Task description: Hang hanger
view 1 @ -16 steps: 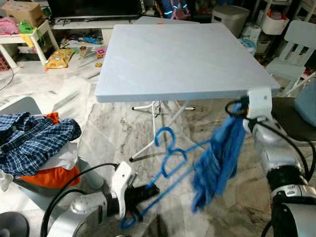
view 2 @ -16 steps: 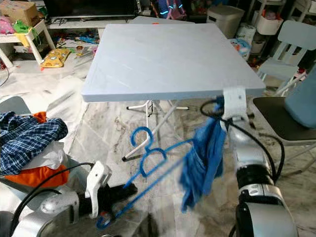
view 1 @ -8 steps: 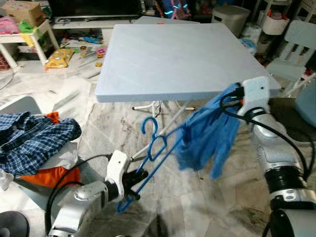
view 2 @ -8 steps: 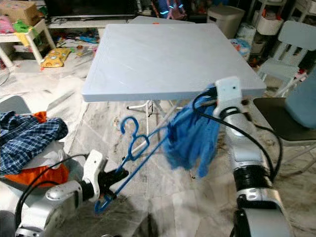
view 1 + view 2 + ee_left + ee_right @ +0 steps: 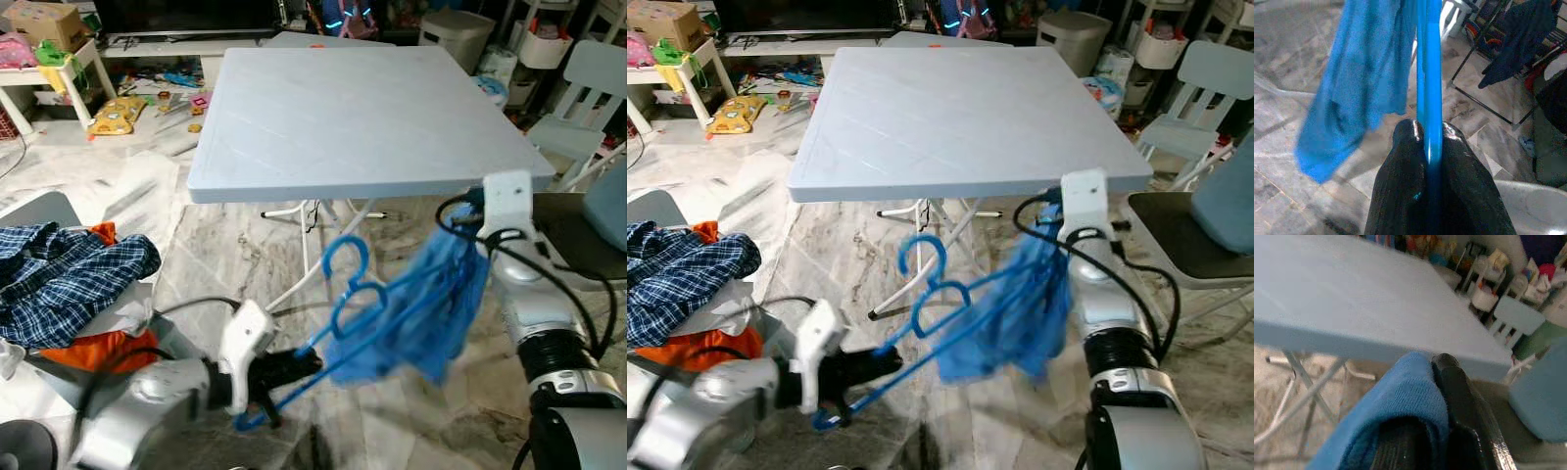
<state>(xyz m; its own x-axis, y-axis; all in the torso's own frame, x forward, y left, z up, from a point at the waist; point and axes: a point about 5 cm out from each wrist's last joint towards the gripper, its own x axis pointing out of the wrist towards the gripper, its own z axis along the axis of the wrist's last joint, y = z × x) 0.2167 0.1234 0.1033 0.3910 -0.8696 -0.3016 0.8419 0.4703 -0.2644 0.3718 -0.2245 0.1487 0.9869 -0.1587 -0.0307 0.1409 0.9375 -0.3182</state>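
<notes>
The left gripper is clamping the blue hanger, angling far-right toward the right gripper, which is pinching the blue garment.

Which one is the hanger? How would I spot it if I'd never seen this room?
Find the big pale-blue table, then look in the air in front of it. The left gripper pinches one end of a thin bright-blue hanger; the blue cloth beside it is floppy, but the hanger is stiff, with a curled hook on top.
</notes>
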